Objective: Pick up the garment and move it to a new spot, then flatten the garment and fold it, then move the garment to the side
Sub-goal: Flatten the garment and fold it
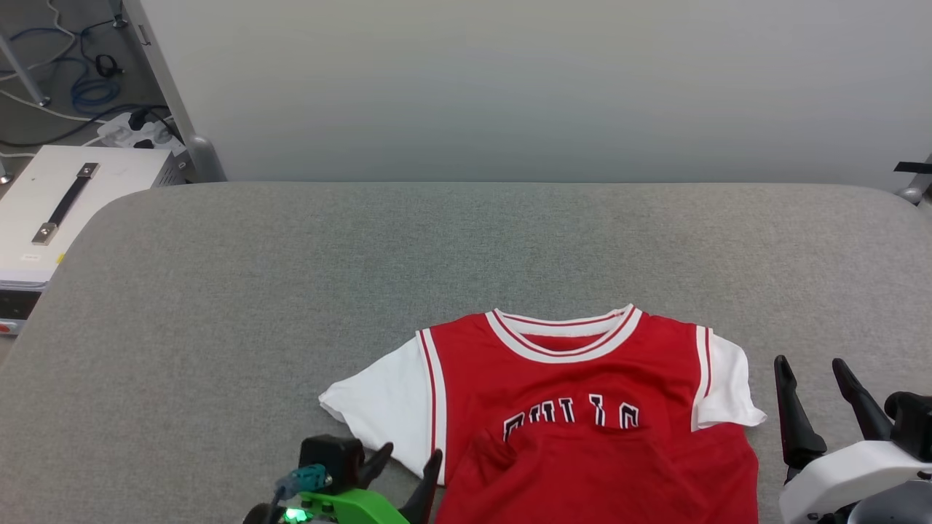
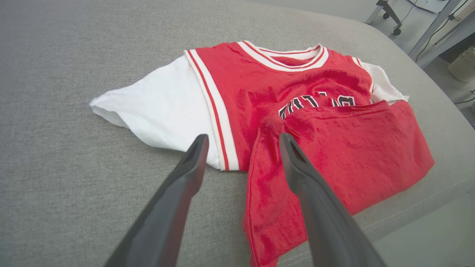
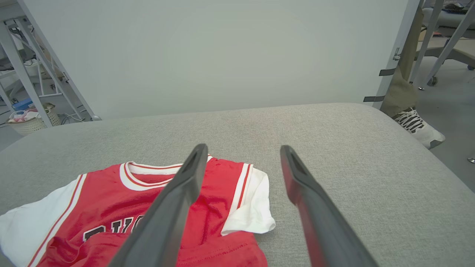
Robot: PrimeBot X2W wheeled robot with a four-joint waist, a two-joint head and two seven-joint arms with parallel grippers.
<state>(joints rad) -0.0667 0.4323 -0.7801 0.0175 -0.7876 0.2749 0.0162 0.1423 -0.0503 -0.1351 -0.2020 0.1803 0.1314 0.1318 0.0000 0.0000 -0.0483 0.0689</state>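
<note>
On grey bench point(image 1: 291, 291), red jersey point(image 1: 582, 378) lies lower centre of frame, hem flopped up over lettering. Prob. light, limp cloth w/ decent grip; pinch at hem corners or shoulders. Fingers stand apart, empty, on left claw point(image 1: 411, 457) & right claw point(image 1: 809, 366).

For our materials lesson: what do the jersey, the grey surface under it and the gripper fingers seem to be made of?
Jersey: soft knit fabric, matte; it creases and folds limply. Grey surface: woven upholstery cloth, likely padded; flecked weave, rounded stitched edge. Left gripper's fingers: probably hard plastic, dark, smooth with a dull sheen.
</note>
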